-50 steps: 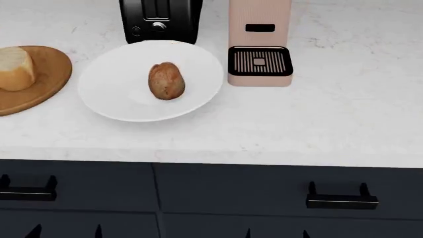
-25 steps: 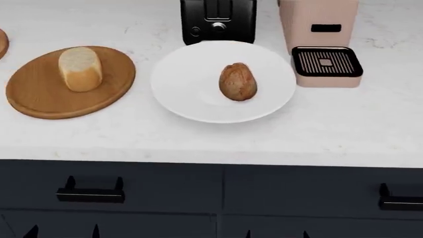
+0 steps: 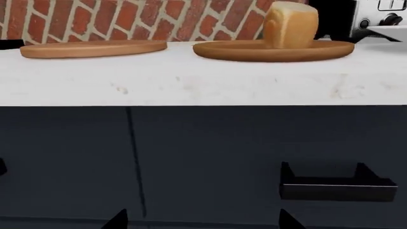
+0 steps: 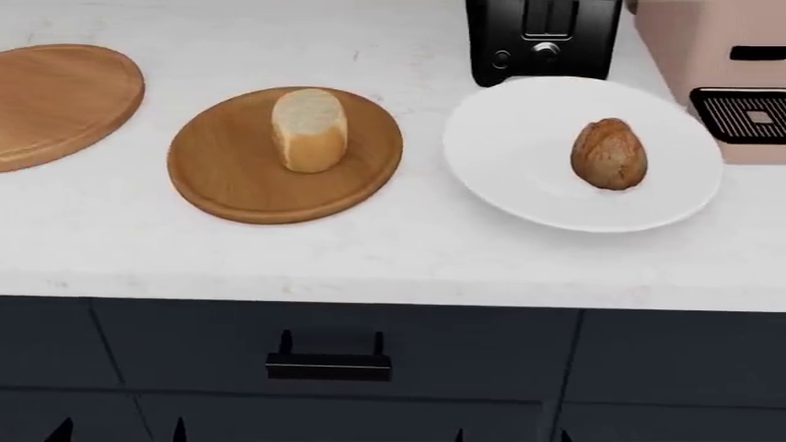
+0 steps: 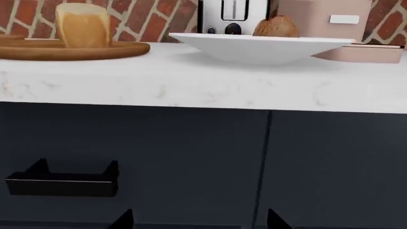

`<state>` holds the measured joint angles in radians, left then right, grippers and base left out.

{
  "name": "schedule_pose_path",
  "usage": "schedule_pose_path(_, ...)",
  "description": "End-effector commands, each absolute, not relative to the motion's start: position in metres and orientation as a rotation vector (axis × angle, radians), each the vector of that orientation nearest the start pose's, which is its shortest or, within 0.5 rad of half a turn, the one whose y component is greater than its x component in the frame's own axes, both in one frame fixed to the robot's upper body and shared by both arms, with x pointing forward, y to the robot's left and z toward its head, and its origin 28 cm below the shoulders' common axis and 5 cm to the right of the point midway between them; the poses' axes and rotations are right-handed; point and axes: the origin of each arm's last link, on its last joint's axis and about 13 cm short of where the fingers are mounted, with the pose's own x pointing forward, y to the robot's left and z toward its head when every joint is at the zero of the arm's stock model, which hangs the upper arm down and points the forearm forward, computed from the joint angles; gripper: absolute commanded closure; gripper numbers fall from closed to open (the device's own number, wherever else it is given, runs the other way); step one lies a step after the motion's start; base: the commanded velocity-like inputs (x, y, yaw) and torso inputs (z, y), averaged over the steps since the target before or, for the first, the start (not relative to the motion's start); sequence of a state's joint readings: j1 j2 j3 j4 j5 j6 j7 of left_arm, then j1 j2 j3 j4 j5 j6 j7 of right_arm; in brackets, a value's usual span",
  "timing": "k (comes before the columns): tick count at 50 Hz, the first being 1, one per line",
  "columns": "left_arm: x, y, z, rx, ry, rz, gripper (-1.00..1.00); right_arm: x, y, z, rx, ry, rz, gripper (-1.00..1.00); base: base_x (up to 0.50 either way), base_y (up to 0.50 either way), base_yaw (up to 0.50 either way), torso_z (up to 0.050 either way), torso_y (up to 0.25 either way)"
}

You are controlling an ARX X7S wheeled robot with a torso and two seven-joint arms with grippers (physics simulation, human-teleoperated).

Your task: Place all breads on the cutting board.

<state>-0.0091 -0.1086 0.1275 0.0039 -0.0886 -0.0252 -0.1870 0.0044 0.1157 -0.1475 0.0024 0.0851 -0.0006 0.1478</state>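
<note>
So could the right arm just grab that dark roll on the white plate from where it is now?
Probably not yet. The right pincer sits low, facing the cabinet fronts below the counter, and must rise above the edge to reach the dark roll on the white plate.

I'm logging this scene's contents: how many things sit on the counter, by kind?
Breads: 2, pale loaf chunk and dark roll
Wooden rounds: 2, cutting board and wooden plate
White plate: 1
Appliances: 2, black toaster and pink machine
Total: 7
</note>
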Motion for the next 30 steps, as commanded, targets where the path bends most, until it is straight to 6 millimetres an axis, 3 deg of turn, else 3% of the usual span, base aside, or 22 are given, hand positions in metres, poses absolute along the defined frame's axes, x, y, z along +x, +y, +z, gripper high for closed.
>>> schedule_pose_path(1, 0.2114, 0.2054, 0.0111, 0.038, 0.022, 0.059, -1.00, 0.2111, -0.0953, 0.0114, -0.033, 0.014, -0.006, -1.00, 0.00, 0.50, 0.00, 0.000, 0.000)
schedule_pose_path(30, 0.2119, 0.2069, 0.0103, 0.027, 0.028, 0.063, -1.00, 0.2106, -0.0942, 0.0124, -0.035, 0.013, -0.001, -1.00, 0.00, 0.50, 0.00, 0.000, 0.000)
